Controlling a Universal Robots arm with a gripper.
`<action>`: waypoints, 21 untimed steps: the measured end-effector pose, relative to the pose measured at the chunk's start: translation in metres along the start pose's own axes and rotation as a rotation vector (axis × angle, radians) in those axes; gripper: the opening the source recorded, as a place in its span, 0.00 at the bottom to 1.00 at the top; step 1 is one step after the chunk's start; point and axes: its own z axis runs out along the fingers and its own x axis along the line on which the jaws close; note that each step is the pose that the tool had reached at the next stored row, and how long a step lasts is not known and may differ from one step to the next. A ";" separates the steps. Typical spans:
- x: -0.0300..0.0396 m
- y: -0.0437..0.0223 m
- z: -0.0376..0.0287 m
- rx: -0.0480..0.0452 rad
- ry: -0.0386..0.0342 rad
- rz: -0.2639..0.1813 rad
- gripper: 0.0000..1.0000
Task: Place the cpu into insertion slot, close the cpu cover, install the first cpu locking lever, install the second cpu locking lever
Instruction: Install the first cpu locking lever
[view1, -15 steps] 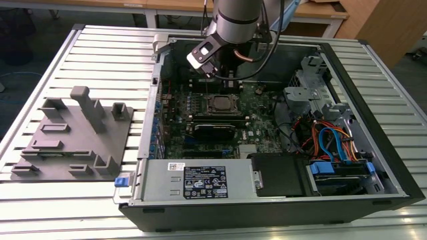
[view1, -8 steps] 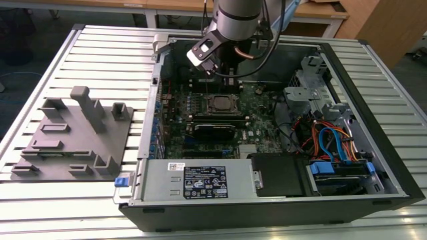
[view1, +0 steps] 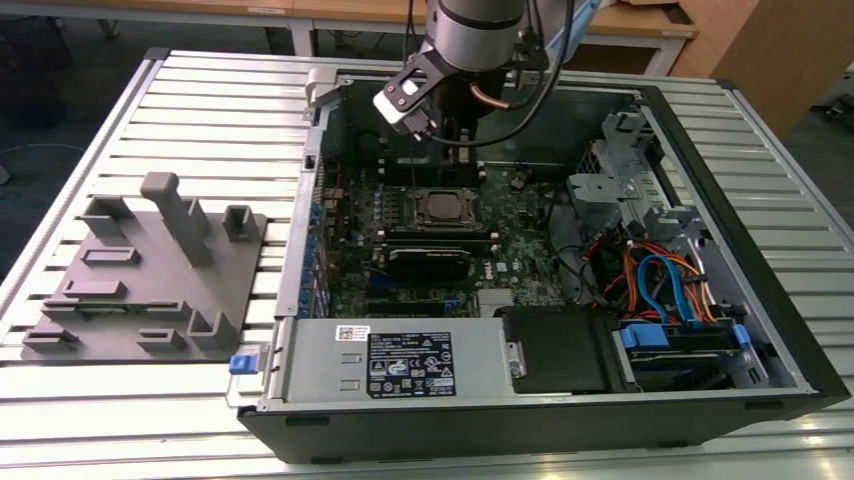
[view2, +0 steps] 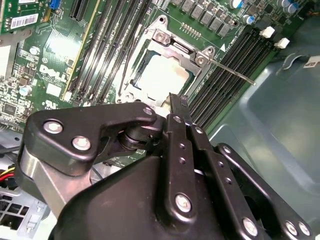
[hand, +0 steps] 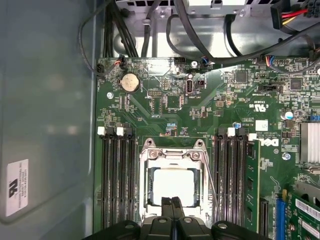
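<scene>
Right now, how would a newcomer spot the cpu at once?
Inside the open computer case, find the green motherboard. Between its two banks of long black memory slots lies the cpu: the only pale, flat metal square, framed by the silvery cpu cover.

cpu (hand: 172, 184): edge nearest the gripper (hand: 173, 201) hidden behind it.
cpu cover (hand: 172, 159): same side likewise covered.

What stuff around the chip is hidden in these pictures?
1. First wrist view: the gripper covers the cover's near edge and part of the cpu.
2. Second wrist view: the gripper's body hides much of the board next to the cpu.
3. Exterior view: the slot is too small to tell whether its cover is locked; the arm hides part of the case behind it.
</scene>
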 end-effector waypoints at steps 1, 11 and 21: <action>0.0001 0.0000 -0.0010 0.0000 0.0000 0.000 0.11; 0.0009 0.0000 -0.0115 0.0001 0.0000 0.000 0.11; 0.0011 0.0000 -0.0152 0.0000 0.0000 -0.001 0.11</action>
